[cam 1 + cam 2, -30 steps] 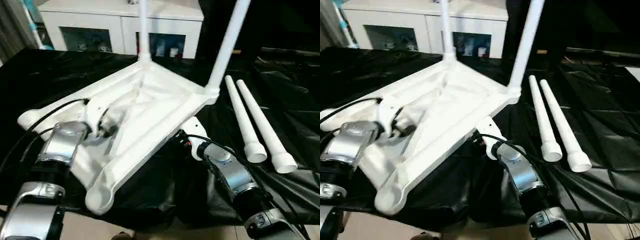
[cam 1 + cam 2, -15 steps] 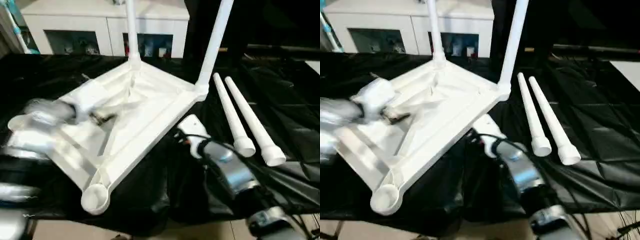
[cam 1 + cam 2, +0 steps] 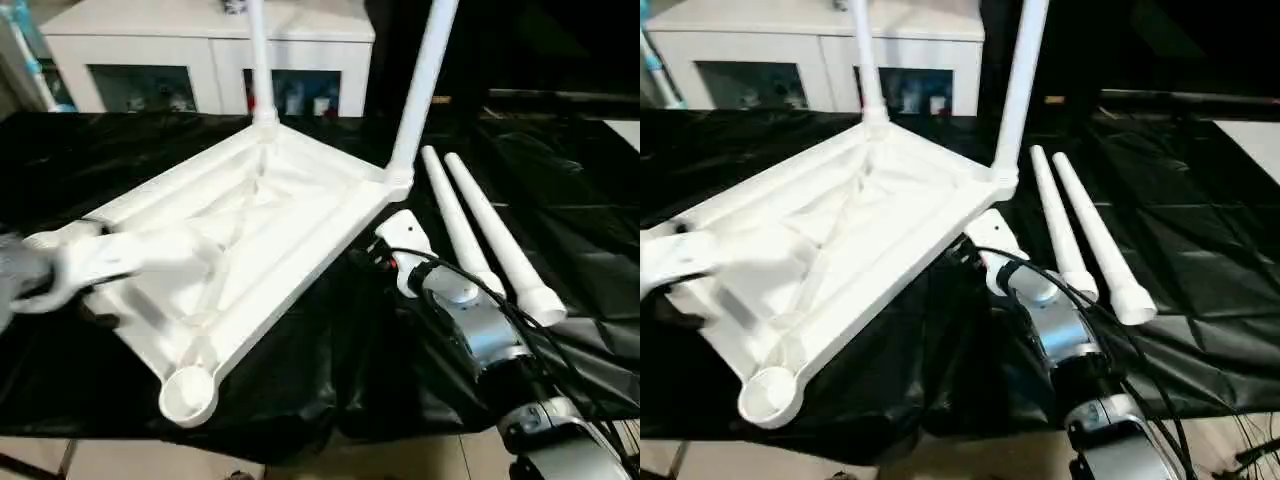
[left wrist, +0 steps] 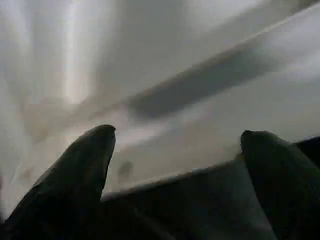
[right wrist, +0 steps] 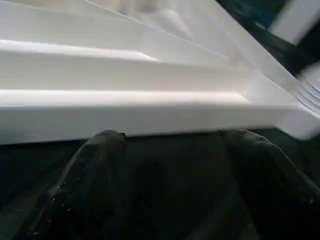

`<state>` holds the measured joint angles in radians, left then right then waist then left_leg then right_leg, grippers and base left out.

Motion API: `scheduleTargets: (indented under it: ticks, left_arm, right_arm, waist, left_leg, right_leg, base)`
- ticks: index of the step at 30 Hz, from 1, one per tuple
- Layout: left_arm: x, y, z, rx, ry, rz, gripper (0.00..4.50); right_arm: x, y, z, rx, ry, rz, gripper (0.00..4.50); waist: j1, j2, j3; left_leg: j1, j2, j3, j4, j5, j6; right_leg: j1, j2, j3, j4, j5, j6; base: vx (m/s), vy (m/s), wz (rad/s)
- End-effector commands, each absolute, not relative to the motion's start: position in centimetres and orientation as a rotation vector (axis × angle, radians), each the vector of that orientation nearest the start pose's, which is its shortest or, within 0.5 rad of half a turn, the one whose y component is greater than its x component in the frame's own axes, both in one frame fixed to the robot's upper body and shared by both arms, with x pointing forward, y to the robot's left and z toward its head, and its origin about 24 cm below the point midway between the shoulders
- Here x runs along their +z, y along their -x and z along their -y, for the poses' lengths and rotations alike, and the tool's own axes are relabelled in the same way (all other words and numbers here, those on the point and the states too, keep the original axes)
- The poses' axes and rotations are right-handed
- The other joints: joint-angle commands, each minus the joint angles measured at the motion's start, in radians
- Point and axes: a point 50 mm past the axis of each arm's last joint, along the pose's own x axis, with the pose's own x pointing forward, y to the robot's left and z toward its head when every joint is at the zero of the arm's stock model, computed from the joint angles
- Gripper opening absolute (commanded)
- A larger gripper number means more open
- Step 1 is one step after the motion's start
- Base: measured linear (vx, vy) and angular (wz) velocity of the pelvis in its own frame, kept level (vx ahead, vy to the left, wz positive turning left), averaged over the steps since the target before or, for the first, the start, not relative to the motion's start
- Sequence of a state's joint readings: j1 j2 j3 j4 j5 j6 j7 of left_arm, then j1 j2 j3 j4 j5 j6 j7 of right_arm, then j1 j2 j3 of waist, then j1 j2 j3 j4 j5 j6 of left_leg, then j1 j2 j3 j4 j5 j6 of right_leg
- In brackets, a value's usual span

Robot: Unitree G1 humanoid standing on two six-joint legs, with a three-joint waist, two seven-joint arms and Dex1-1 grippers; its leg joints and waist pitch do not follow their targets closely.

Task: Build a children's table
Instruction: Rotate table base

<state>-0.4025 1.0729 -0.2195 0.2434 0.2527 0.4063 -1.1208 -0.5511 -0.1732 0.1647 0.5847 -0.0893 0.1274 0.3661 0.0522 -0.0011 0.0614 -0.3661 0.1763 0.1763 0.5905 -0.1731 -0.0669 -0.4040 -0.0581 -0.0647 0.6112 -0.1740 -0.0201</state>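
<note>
The children's table top (image 3: 250, 225) lies upside down on the black cloth, ribbed underside up. Two white legs (image 3: 425, 80) stand fitted in its far corners. Two loose legs (image 3: 455, 215) lie side by side to its right. The near corner socket (image 3: 188, 395) is bare. My left gripper (image 4: 177, 132) is open at the top's left side, white plastic just ahead of its fingers (image 4: 85, 160). My right gripper (image 5: 175, 134) is open, facing the top's right rim with nothing between its fingers; its arm (image 3: 470, 330) reaches in from the lower right.
A white cabinet with glass doors (image 3: 150, 55) stands behind the draped table. The black cloth (image 3: 570, 180) spreads wide to the right of the loose legs. The table's front edge and the floor (image 3: 400, 462) lie close below the near socket.
My left arm has drawn back leftward off the middle of the underside to the top's left side. The right gripper stays by the right rim. The camera has shifted a little.
</note>
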Motion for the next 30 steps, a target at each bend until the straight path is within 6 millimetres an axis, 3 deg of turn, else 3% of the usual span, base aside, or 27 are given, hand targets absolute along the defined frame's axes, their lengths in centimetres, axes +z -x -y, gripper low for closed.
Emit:
scheduleTargets:
  ticks: [1, 3, 5, 10, 11, 12, 13, 19, 23, 30]
  left_arm:
    - [13.2, -26.5, -34.7, -0.501, -0.987, -1.052, 4.44]
    - [13.2, -26.1, -35.0, -0.493, -0.979, -1.077, 4.44]
    - [12.8, -25.4, -35.6, -0.48, -0.956, -1.121, 4.44]
    - [11.0, -24.5, -35.5, -0.499, -0.891, -1.147, 4.44]
    - [10.8, -24.6, -35.2, -0.492, -0.866, -1.122, 4.44]
    - [10.8, -24.7, -35.0, -0.486, -0.849, -1.106, 4.44]
    - [10.6, -24.6, -34.7, -0.501, -0.832, -1.097, 4.44]
    - [8.7, -24.4, -30.8, -0.694, -0.666, -0.97, 4.44]
    - [8.5, -23.8, -28.7, -0.806, -0.611, -0.927, 4.44]
    - [8.5, -23.2, -25.3, -0.956, -0.545, -0.858, 4.44]
  right_arm:
    - [4.7, -34.6, 11.9, 0.496, 0.339, -0.249, 3.59]
    - [4.7, -34.7, 11.8, 0.495, 0.338, -0.251, 3.59]
    - [4.5, -34.8, 11.5, 0.498, 0.345, -0.256, 3.59]
    - [4.3, -35.4, 10.6, 0.497, 0.37, -0.254, 3.59]
    - [4.3, -35.5, 10.5, 0.5, 0.365, -0.252, 3.59]
    - [4.4, -35.6, 10.3, 0.501, 0.361, -0.251, 3.59]
    - [4.4, -35.6, 10.1, 0.509, 0.357, -0.246, 3.59]
    - [4.3, -35.7, 8.8, 0.561, 0.324, -0.23, 3.59]
    - [4.0, -35.5, 7.9, 0.611, 0.303, -0.236, 3.59]
    - [3.7, -35.0, 6.1, 0.71, 0.312, -0.222, 3.59]
  waist:
    - [0.0, 0.024, -0.059]
    - [-0.004, 0.024, -0.059]
    - [-0.006, 0.029, -0.061]
    - [-0.001, 0.031, -0.062]
    - [0.002, 0.023, -0.062]
    - [0.005, 0.026, -0.061]
    - [0.009, 0.023, -0.06]
    - [0.012, 0.018, -0.063]
    - [0.01, 0.011, -0.061]
    - [0.008, 0.013, -0.061]
  left_leg:
    - [0.018, 0.052, -0.031, -0.084, -0.363, -0.048]
    - [0.018, 0.051, -0.031, -0.083, -0.365, -0.042]
    - [0.02, 0.052, -0.028, -0.081, -0.344, -0.034]
    - [0.022, 0.053, -0.026, -0.079, -0.335, -0.037]
    - [0.024, 0.053, -0.024, -0.079, -0.343, -0.035]
    - [0.025, 0.053, -0.026, -0.079, -0.345, -0.036]
    - [0.026, 0.053, -0.025, -0.08, -0.351, -0.036]
    - [0.021, 0.055, -0.027, -0.08, -0.333, -0.033]
    - [0.021, 0.054, -0.025, -0.079, -0.344, -0.018]
    - [0.018, 0.053, -0.025, -0.079, -0.337, -0.017]
  right_leg:
    - [0.036, -0.086, 0.061, -0.07, -0.318, -0.197]
    - [0.034, -0.084, 0.061, -0.072, -0.312, -0.198]
    - [0.034, -0.084, 0.062, -0.07, -0.259, -0.22]
    - [0.034, -0.085, 0.061, -0.065, -0.221, -0.239]
    - [0.033, -0.085, 0.062, -0.067, -0.232, -0.235]
    - [0.034, -0.086, 0.062, -0.066, -0.24, -0.234]
    - [0.033, -0.086, 0.062, -0.069, -0.252, -0.23]
    - [0.038, -0.091, 0.062, -0.067, -0.253, -0.228]
    - [0.035, -0.089, 0.063, -0.071, -0.3, -0.214]
    - [0.035, -0.086, 0.061, -0.07, -0.304, -0.208]
  base:
    - [0.0, 0.0, 0.0]
    - [0.0, 0.0, 0.0]
    - [0.0, 0.0, 0.0]
    - [0.0, 0.0, 0.0]
    - [0.0, 0.0, 0.0]
    - [0.0, 0.0, 0.0]
    - [0.0, 0.0, 0.0]
    - [0.0, 0.0, 0.0]
    - [0.0, 0.0, 0.0]
    - [0.0, 0.0, 0.0]
